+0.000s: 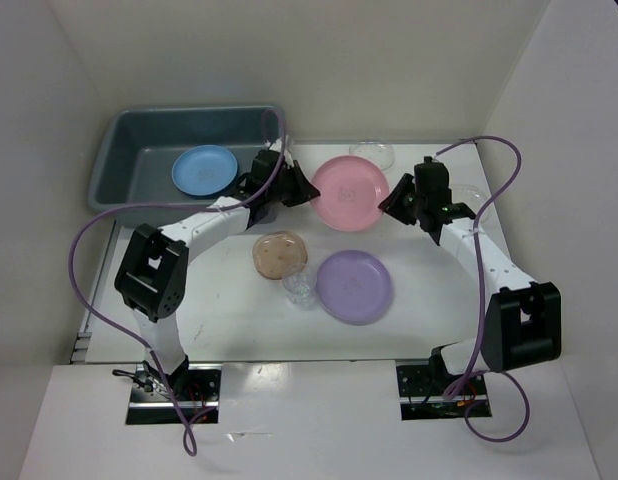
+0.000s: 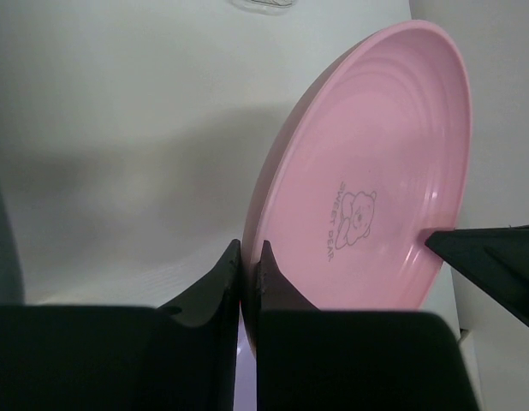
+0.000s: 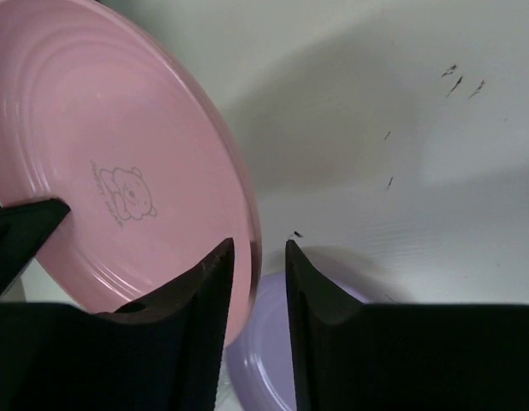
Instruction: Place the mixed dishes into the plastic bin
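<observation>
A pink plate (image 1: 349,192) is held tilted above the table between my two grippers. My left gripper (image 1: 307,190) is shut on its left rim; in the left wrist view (image 2: 251,253) both fingers pinch the plate (image 2: 376,171). My right gripper (image 1: 387,203) is open around the opposite rim; in the right wrist view (image 3: 258,248) a gap shows beside the plate (image 3: 102,154). A blue plate (image 1: 204,169) lies in the dark gray bin (image 1: 104,165). A tan speckled dish (image 1: 280,254), a small clear cup (image 1: 300,288) and a lavender plate (image 1: 355,285) lie on the table.
A clear shallow bowl (image 1: 372,152) sits at the back of the table behind the pink plate. The lavender plate also shows below my right fingers in the right wrist view (image 3: 264,360). White walls close in the table on three sides.
</observation>
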Robot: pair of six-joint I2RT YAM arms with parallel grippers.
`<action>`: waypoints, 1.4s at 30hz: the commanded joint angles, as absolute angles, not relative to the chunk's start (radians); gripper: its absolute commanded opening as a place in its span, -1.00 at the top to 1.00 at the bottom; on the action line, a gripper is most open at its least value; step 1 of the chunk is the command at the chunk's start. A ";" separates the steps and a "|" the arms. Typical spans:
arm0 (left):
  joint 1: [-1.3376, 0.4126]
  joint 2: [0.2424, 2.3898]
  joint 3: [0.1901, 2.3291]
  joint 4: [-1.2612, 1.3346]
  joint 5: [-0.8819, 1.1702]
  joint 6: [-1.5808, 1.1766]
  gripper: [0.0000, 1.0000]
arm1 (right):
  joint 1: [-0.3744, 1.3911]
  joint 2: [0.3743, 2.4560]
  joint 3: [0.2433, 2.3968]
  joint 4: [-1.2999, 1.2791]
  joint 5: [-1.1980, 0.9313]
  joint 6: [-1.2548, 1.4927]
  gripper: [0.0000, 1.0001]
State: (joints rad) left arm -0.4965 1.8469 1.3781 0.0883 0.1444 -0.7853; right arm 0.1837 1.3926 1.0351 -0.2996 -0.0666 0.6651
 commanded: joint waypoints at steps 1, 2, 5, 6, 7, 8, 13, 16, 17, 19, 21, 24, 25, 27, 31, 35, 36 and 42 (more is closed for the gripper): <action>-0.495 1.782 1.454 0.095 0.097 -0.759 1.00 | 0.195 1.350 1.052 -0.255 -0.081 0.652 -0.04; -0.495 1.782 1.475 0.086 0.097 -0.746 1.00 | 0.195 1.338 1.052 -0.255 -0.081 0.643 -0.11; -0.456 1.763 1.548 0.057 0.020 -0.697 1.00 | 0.195 1.302 1.043 -0.255 -0.072 0.632 -0.50; -0.416 1.747 1.561 0.057 -0.017 -0.681 1.00 | 0.195 1.277 1.043 -0.255 -0.072 0.632 -0.55; -0.363 1.724 1.562 0.057 -0.050 -0.681 1.00 | 0.195 1.249 1.032 -0.264 -0.060 0.632 -0.59; -0.294 1.697 1.562 0.057 -0.060 -0.672 1.00 | 0.195 1.226 1.020 -0.264 -0.048 0.632 -0.59; -0.017 1.635 1.562 0.025 -0.210 -0.660 1.00 | 0.195 1.184 0.968 -0.282 -0.023 0.632 -0.59; 0.067 1.677 1.562 0.000 -0.255 -0.649 1.00 | 0.195 1.161 0.945 -0.282 -0.023 0.632 -0.59; 0.080 1.692 1.562 0.000 -0.255 -0.638 1.00 | 0.195 1.161 0.945 -0.282 -0.023 0.632 -0.59; 0.104 1.750 1.591 -0.023 -0.264 -0.629 1.00 | 0.195 1.152 0.945 -0.294 -0.011 0.632 -0.59; 0.115 1.796 1.612 -0.044 -0.275 -0.604 1.00 | 0.195 1.152 0.945 -0.304 -0.002 0.632 -0.59; 0.126 1.877 1.600 -0.054 -0.290 -0.595 1.00 | 0.195 1.120 0.925 -0.314 0.020 0.632 -0.59; 0.126 1.900 1.600 -0.054 -0.290 -0.595 1.00 | 0.195 1.111 0.925 -0.324 0.031 0.641 -0.59; 0.135 1.939 1.589 -0.054 -0.290 -0.595 1.00 | 0.195 1.097 0.916 -0.333 0.031 0.650 -0.59; 0.135 2.028 1.589 -0.063 -0.258 -0.595 0.99 | 0.195 1.077 0.905 -0.351 0.051 0.650 -0.59; 0.135 2.063 1.589 -0.042 -0.238 -0.629 0.85 | 0.195 1.057 0.896 -0.371 0.060 0.660 -0.59; 0.135 2.074 1.589 -0.041 -0.226 -0.629 0.71 | 0.195 1.057 0.896 -0.371 0.060 0.660 -0.59; 0.135 2.094 1.618 -0.041 -0.190 -0.629 -0.55 | 0.195 1.057 0.896 -0.380 0.069 0.669 -0.59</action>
State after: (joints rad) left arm 0.1299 2.0811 1.5822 -0.0898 -0.2195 -0.6273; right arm 0.1856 1.0821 0.9066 -0.3717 0.0441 0.6617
